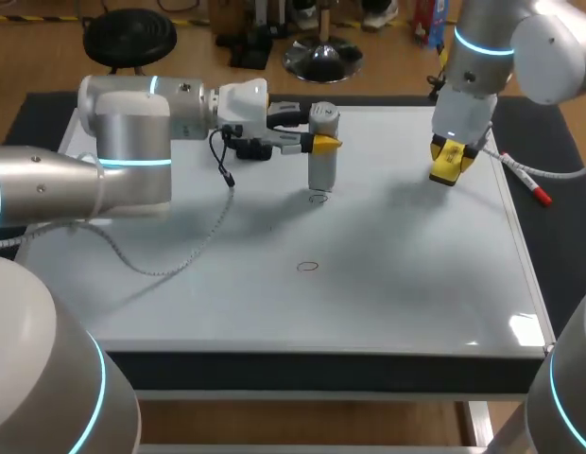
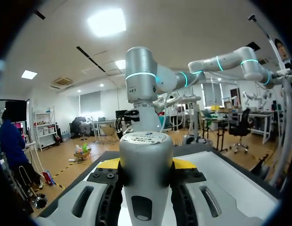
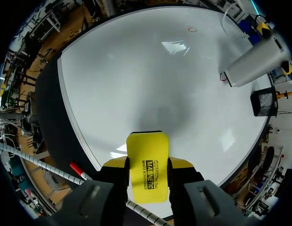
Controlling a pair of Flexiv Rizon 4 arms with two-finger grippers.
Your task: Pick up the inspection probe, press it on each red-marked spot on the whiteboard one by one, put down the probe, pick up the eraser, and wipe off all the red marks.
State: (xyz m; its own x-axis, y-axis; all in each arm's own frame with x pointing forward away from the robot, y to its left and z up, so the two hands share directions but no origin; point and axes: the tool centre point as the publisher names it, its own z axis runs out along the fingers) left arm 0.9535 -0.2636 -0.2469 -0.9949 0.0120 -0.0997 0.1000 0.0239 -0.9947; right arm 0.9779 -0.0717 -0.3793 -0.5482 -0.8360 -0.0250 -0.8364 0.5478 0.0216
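Your left hand (image 1: 321,140) is clamped on the inspection probe (image 1: 322,161), which stands upright with its tip right at one red ring (image 1: 318,198). The other ring (image 1: 307,267) lies nearer the front edge. Your right hand (image 1: 451,156), well apart, grips the eraser (image 3: 147,173).

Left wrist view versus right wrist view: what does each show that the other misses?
Only the left wrist view: the right arm standing beyond the probe. Only the right wrist view: the right gripper shut on the yellow eraser, a red ring mark, a red-capped marker. Both: the probe in the left gripper and the whiteboard.
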